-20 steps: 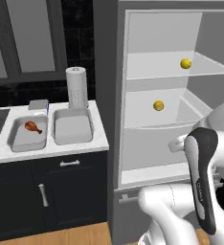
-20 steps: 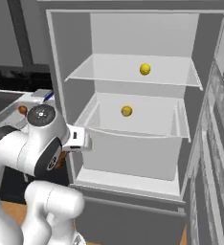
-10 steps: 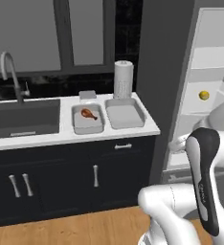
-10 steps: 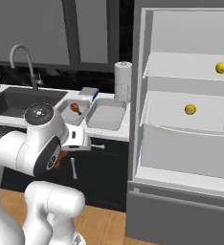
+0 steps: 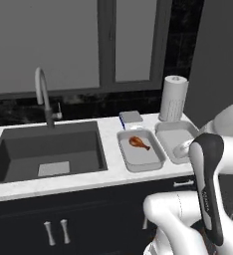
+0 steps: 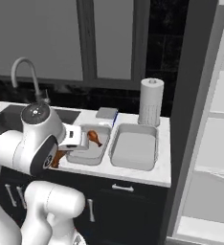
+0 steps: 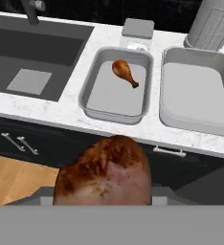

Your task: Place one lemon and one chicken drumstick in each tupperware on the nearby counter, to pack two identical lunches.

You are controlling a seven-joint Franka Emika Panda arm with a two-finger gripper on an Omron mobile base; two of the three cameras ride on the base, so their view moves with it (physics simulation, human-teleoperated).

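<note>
Drumstick (image 7: 104, 173) gripped in claw (image 7: 104, 201) — off counter edge (image 7: 56, 112) | right tupperware (image 7: 196, 123) bare

Illumination is even and diffuse across all three views, with no identifiable single source. The white table (image 5: 108, 132) renders bright; the sink basin (image 5: 49, 149) and the wall behind the window remain dark, with little detail visible. Shadows are soft and faint: a slight darkening lies inside the tupperware (image 7: 115, 86) along its walls. No glare is present; the held chicken drumstick (image 7: 104, 174) shows only small glossy highlights. Edges are soft and slightly pixelated in both base views. No lens distortion appears at the frame borders.
</note>
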